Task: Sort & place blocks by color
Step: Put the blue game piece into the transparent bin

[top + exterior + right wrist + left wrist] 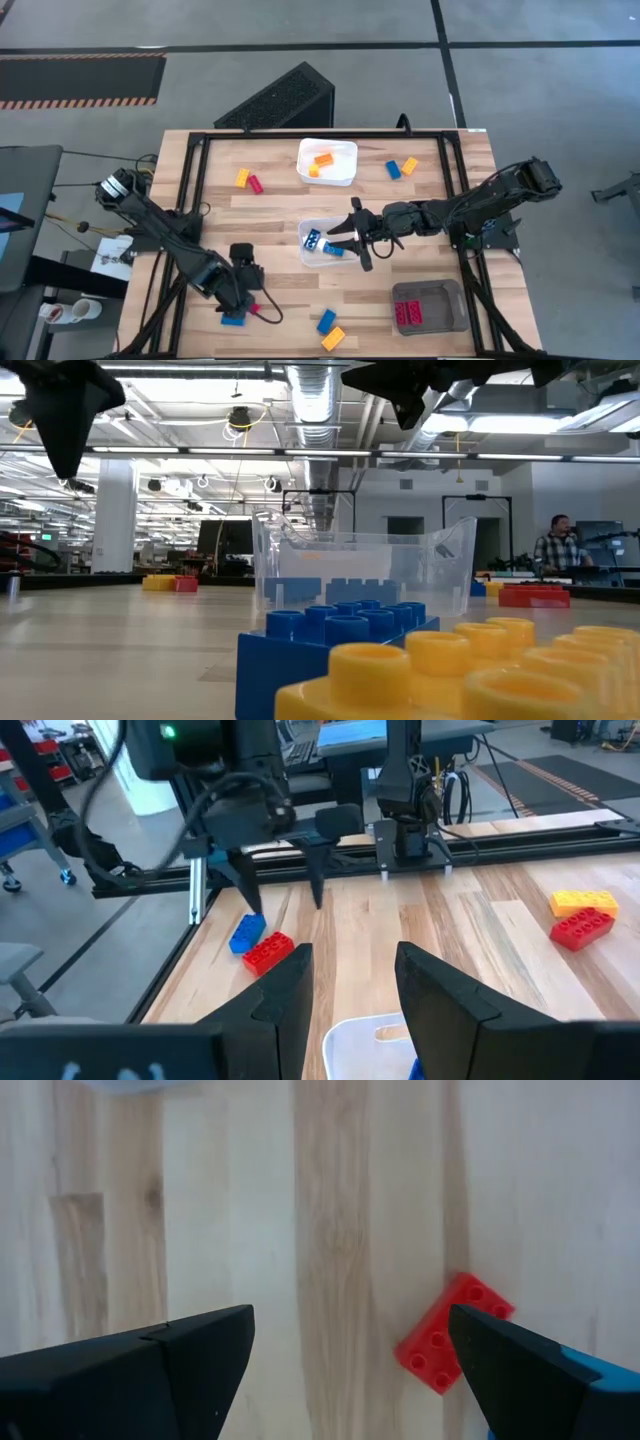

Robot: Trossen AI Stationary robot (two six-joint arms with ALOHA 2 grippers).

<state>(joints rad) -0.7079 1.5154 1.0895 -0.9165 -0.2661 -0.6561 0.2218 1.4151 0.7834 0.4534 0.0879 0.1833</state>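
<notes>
High view: right gripper [349, 240] hangs over the clear bin [322, 262] holding blue bricks [313, 239], jaws parted and empty; left gripper [247, 303] hovers, jaws spread wide, above a red brick [452, 1333] beside a blue brick [233, 319]; orange bricks [321, 162] lie in the white tray [345, 172], red bricks [409, 314] in the grey tray [450, 310].

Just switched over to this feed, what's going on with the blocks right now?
The robot is sorting blocks into trays. The right gripper hangs open and empty over the clear tray, which holds blue blocks. The left gripper is open just above a red block and a blue one near the table's front left. The white tray holds orange blocks, the grey tray red ones.
</notes>
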